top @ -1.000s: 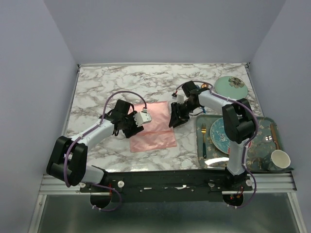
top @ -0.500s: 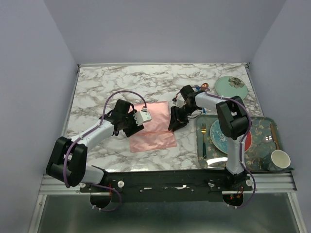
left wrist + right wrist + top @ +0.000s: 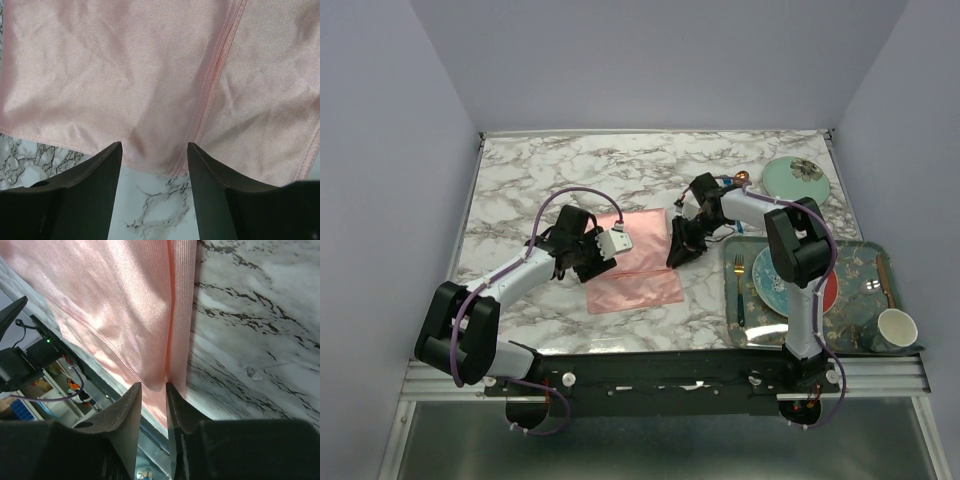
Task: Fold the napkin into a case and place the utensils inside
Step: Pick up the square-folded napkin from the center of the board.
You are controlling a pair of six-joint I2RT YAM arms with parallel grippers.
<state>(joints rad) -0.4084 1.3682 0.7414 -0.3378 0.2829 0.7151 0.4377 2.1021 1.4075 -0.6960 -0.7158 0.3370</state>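
Napkin (image 3: 638,268) lies folded midway between the worktop's (image 3: 540,180) side edges, right gripper (image 3: 154,386) closing on its right hem, left gripper (image 3: 154,148) released over its left hem.

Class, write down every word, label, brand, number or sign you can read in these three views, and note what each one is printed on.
No text can be read in any view.
The napkin is plain pink cloth.
The table shows only marble veining.
The tray and the green plate carry floral patterns, no lettering.
Any markings on the arms are too small to read.
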